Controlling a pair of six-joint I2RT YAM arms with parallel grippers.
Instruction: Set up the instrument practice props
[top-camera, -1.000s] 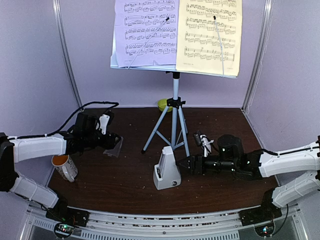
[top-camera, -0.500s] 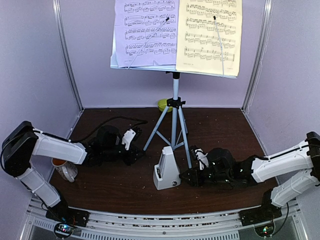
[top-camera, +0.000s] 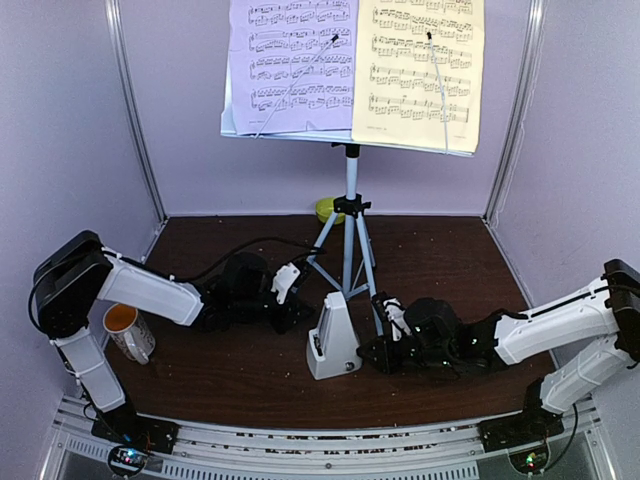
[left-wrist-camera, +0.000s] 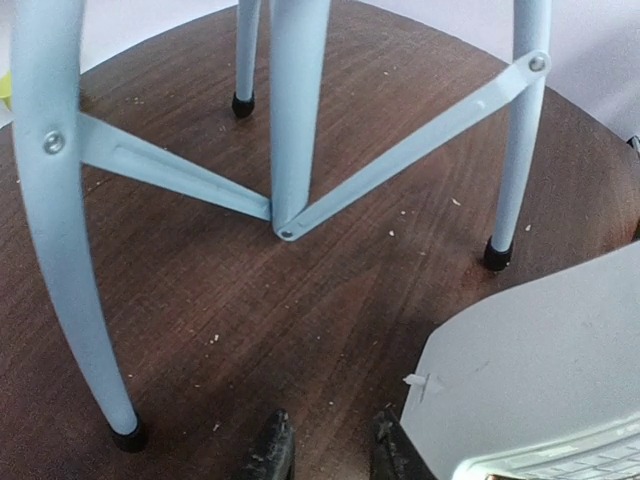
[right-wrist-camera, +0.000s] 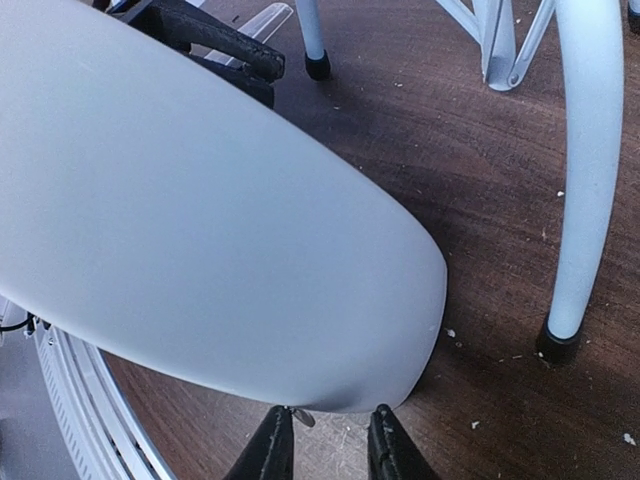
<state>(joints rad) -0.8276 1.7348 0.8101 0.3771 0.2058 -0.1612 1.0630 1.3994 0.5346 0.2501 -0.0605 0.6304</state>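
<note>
The music stand (top-camera: 351, 185) rises on its tripod at mid table and carries a lavender page (top-camera: 290, 65) and a yellow page (top-camera: 420, 70). In front of it stands the white metronome (top-camera: 333, 340). My left gripper (top-camera: 297, 314) lies low at the metronome's left side. In the left wrist view the left gripper (left-wrist-camera: 328, 455) is narrowly open over bare wood, with the metronome (left-wrist-camera: 540, 370) just to its right. My right gripper (top-camera: 368, 352) lies at the metronome's right side. In the right wrist view the right gripper (right-wrist-camera: 327, 448) is narrowly open, tips just short of the metronome (right-wrist-camera: 180, 220).
A white mug (top-camera: 128, 332) with an orange inside stands at the near left. A small green bowl (top-camera: 326, 208) sits behind the tripod by the back wall. Tripod legs (left-wrist-camera: 298, 110) stand just beyond the left gripper, and one leg (right-wrist-camera: 590, 150) is beside the right gripper. The table is brown wood (top-camera: 440, 260).
The left arm has swung right, from beside the mug to the metronome's left side. The right gripper has dropped lower at the right side. Both pairs of jaws have narrowed.
</note>
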